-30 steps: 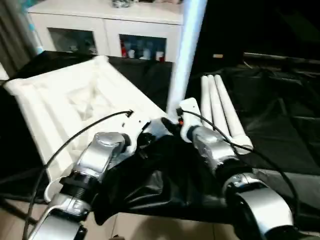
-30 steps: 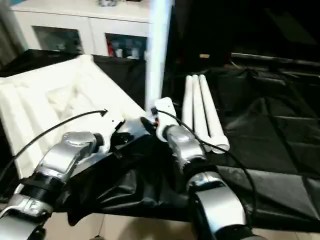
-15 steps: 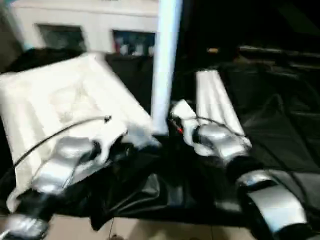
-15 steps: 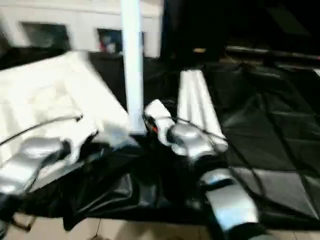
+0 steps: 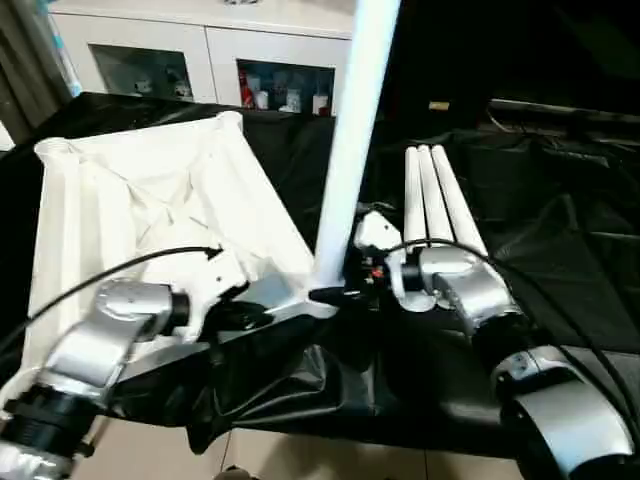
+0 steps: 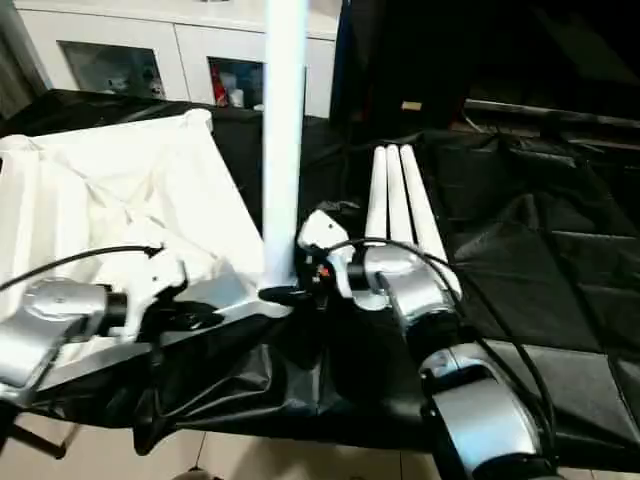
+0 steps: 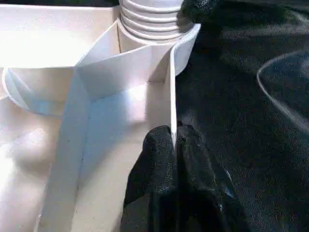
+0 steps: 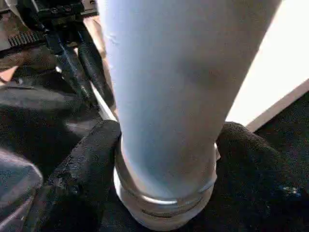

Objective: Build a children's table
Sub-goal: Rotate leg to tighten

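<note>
The tabletop of the children's table is lying upside down on black sheeting, its ribbed and rimmed underside facing up, with one white leg standing upright in the socket at the corner nearest the robot. The right gripper is wrapping that leg low down, just above its ribbed end, one black finger on each side of the shaft, so the jaws are standing fairly wide but are filled by the leg and touching it on both sides. In the head views the same gripper is sitting at the foot of the leg, reaching in from the right. The left gripper is pinching the thin outer rim of the tabletop just beside that corner socket, its two fingers pressed almost together with only the wall of the rim between them (the ribbed end of the leg is showing in the socket just beyond). Three more legs are lying side by side on the sheeting to the right of the standing leg, touching one another and pointing away from the robot. Behind the work, a white cabinet with glass doors is standing against the far side, small coloured items showing behind the glass.
</note>
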Controlling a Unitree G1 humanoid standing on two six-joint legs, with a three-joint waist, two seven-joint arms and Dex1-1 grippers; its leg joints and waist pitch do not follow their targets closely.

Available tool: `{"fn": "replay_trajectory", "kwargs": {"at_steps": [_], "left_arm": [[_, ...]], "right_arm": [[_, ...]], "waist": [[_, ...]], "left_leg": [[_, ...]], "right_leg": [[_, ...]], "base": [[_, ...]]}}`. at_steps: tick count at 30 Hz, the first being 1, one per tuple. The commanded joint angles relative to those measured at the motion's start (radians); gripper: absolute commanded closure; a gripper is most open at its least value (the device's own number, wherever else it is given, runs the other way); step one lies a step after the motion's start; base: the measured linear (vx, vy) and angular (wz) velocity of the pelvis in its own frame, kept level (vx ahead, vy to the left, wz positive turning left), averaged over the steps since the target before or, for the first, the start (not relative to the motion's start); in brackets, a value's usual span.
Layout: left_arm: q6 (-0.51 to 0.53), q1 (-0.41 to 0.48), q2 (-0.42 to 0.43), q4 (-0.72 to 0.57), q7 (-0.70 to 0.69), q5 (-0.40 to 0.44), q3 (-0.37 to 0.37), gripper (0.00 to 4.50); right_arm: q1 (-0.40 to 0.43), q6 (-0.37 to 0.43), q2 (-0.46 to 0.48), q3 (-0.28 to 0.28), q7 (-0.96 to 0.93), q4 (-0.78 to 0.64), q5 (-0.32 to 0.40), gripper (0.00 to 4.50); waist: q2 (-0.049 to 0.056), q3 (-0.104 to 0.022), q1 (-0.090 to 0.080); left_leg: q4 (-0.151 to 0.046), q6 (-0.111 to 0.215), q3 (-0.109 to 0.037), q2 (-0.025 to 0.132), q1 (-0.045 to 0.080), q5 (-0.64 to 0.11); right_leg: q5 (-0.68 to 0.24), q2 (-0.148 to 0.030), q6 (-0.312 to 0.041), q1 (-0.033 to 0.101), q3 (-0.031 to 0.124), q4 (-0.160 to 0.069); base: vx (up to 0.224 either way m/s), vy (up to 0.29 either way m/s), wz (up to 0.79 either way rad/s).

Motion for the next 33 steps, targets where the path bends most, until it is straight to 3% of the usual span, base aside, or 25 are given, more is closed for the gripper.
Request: {"fn": "replay_trajectory", "kwargs": {"at_steps": [1,5,9,12,13,14,16,17,18,19,20,22,23,27,29,33], "left_arm": [[-0.02,-0.004,0.003,-0.045,-0.039,-0.019,-0.01,4.5],[-0.017,-0.012,-0.017,-0.03,0.0,-0.001,-0.01,4.5],[0.003,-0.041,-0.07,0.017,0.104,0.023,-0.003,4.5],[0.051,-0.089,-0.153,0.085,0.243,0.054,0.012,4.5],[0.071,-0.107,-0.184,0.11,0.297,0.067,0.019,4.5],[0.081,-0.114,-0.196,0.119,0.32,0.072,0.023,4.5],[0.125,-0.147,-0.256,0.164,0.422,0.085,0.049,4.5],[0.137,-0.175,-0.306,0.205,0.5,0.088,0.073,4.5],[0.141,-0.218,-0.38,0.264,0.602,0.087,0.1,4.5],[0.136,-0.229,-0.4,0.278,0.625,0.086,0.101,4.5],[0.117,-0.247,-0.435,0.298,0.645,0.087,0.09,4.5],[0.107,-0.249,-0.444,0.299,0.637,0.088,0.08,4.5],[0.09,-0.249,-0.445,0.298,0.623,0.095,0.065,4.5],[0.055,-0.231,-0.42,0.269,0.555,0.105,0.03,4.5],[0.003,-0.194,-0.36,0.227,0.438,0.103,0.002,4.5],[-0.026,-0.158,-0.296,0.185,0.337,0.09,-0.015,4.5]], "right_arm": [[0.0,0.007,-0.006,0.003,0.003,-0.009,0.006,1.38],[0.028,0.02,0.011,0.015,-0.019,-0.009,-0.01,1.72],[0.034,0.003,0.044,0.013,-0.206,0.051,-0.058,1.78],[0.017,0.05,0.12,-0.051,-0.444,0.13,-0.041,1.8],[0.009,0.067,0.148,-0.071,-0.519,0.153,-0.032,1.81],[0.006,0.074,0.158,-0.078,-0.545,0.161,-0.029,1.81],[-0.01,0.086,0.195,-0.091,-0.658,0.191,-0.031,1.81],[-0.027,0.093,0.228,-0.104,-0.735,0.218,-0.025,1.81],[-0.057,0.104,0.283,-0.125,-0.844,0.259,-0.013,1.81],[-0.065,0.103,0.299,-0.129,-0.86,0.27,-0.011,1.81],[-0.076,0.086,0.327,-0.129,-0.857,0.283,-0.013,1.81],[-0.078,0.077,0.335,-0.134,-0.838,0.284,-0.005,1.81],[-0.081,0.07,0.34,-0.138,-0.824,0.285,-0.004,1.12],[-0.09,0.047,0.334,-0.146,-0.791,0.281,-0.006,0.99],[-0.101,0.011,0.299,-0.142,-0.735,0.279,-0.016,0.82],[-0.09,-0.006,0.245,-0.12,-0.632,0.249,-0.028,0.82]], "waist": [[0.017,-0.074,-0.003],[0.014,-0.073,-0.002],[0.016,-0.071,-0.007],[0.02,-0.065,-0.011],[0.017,-0.061,-0.015],[0.02,-0.061,-0.015],[0.017,-0.06,-0.017],[0.028,-0.06,-0.014],[0.02,-0.061,-0.017],[0.019,-0.061,-0.014],[0.013,-0.064,-0.008],[0.017,-0.065,-0.004],[0.017,-0.069,-0.002],[0.023,-0.07,-0.007],[0.023,-0.073,-0.015],[0.027,-0.074,-0.023]], "left_leg": [[-0.068,0.037,0.002,0.021,0.011,-0.172],[-0.07,0.026,0.001,0.021,0.012,-0.186],[-0.073,0.006,0.0,0.02,0.013,-0.195],[-0.077,-0.022,-0.001,0.017,0.019,-0.253],[-0.08,-0.036,-0.003,0.015,0.024,-0.294],[-0.081,-0.043,-0.005,0.015,0.026,-0.307],[-0.081,-0.046,-0.007,0.014,0.031,-0.337],[-0.081,-0.048,-0.009,0.013,0.034,-0.342],[-0.077,-0.05,-0.005,0.009,0.039,-0.35],[-0.077,-0.049,-0.005,0.009,0.043,-0.352],[-0.077,-0.036,-0.004,0.007,0.036,-0.34],[-0.079,-0.02,-0.004,0.009,0.027,-0.308],[-0.08,-0.013,-0.005,0.011,0.022,-0.286],[-0.081,-0.004,-0.006,0.011,0.012,-0.262],[-0.081,-0.002,-0.009,0.011,0.005,-0.252],[-0.077,0.011,-0.006,0.013,0.011,-0.225]], "right_leg": [[-0.081,-0.054,-0.249,0.06,0.045,-0.059],[-0.112,-0.057,-0.24,0.06,0.047,-0.062],[-0.138,-0.057,-0.23,0.058,0.047,-0.066],[-0.234,-0.057,-0.206,0.055,0.049,-0.077],[-0.312,-0.059,-0.186,0.053,0.049,-0.085],[-0.341,-0.061,-0.178,0.053,0.049,-0.088],[-0.396,-0.06,-0.153,0.048,0.049,-0.096],[-0.399,-0.061,-0.151,0.046,0.049,-0.097],[-0.409,-0.058,-0.145,0.04,0.048,-0.103],[-0.414,-0.057,-0.14,0.039,0.047,-0.104],[-0.414,-0.059,-0.131,0.042,0.048,-0.103],[-0.38,-0.06,-0.122,0.046,0.048,-0.101],[-0.344,-0.061,-0.124,0.05,0.048,-0.096],[-0.285,-0.06,-0.138,0.057,0.046,-0.088],[-0.268,-0.062,-0.143,0.064,0.046,-0.085],[-0.224,-0.062,-0.178,0.061,0.047,-0.083]], "base": [[0.0,0.0,0.0],[0.0,0.0,0.0],[0.0,0.0,0.0],[0.0,0.0,0.0],[0.0,0.0,0.0],[0.0,0.0,0.0],[0.0,0.0,0.0],[0.0,0.0,0.0],[0.0,0.0,0.0],[0.0,0.0,0.0],[0.0,0.0,0.0],[0.0,0.0,0.0],[0.0,0.0,0.0],[0.0,0.0,0.0],[0.0,0.0,0.0],[0.0,0.0,0.0]]}}
